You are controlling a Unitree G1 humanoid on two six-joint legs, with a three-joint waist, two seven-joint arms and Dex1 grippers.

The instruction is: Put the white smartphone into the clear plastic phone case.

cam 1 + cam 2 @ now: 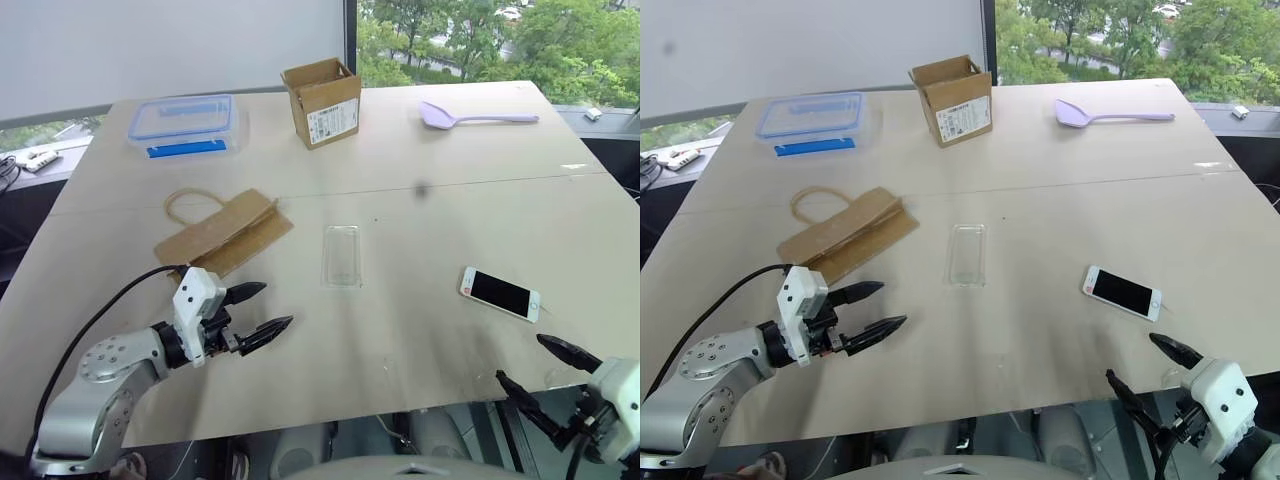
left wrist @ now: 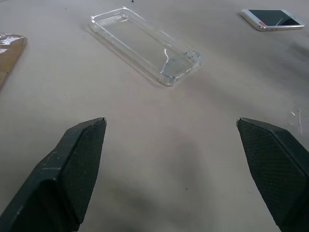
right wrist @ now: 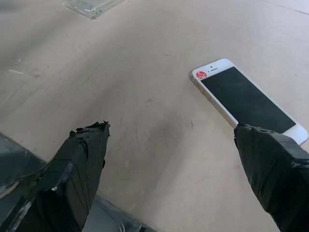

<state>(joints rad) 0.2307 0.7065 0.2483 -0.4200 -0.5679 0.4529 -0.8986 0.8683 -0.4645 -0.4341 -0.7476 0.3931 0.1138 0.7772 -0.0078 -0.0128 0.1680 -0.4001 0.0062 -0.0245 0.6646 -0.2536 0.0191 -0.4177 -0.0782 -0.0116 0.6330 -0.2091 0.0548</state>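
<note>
The white smartphone (image 1: pixel 499 293) lies flat and screen-up on the pale worktop (image 1: pixel 420 210), toward its right near edge. The right claw (image 1: pixel 540 375) hovers at that edge, just short of the phone, its 2 black fingers spread wide with nothing between them; in the right wrist view 1 finger overlaps the phone's near end, though contact cannot be judged. The clear plastic phone case (image 1: pixel 341 255) rests empty near the middle of the worktop, well apart from the phone. The left claw (image 1: pixel 268 310) hangs over the worktop's left near part, pointing toward the case with its fingers also wide apart and empty, the case lying ahead of it. A folded brown paper bag (image 1: pixel 222 234) sits just beyond the left claw.
</note>
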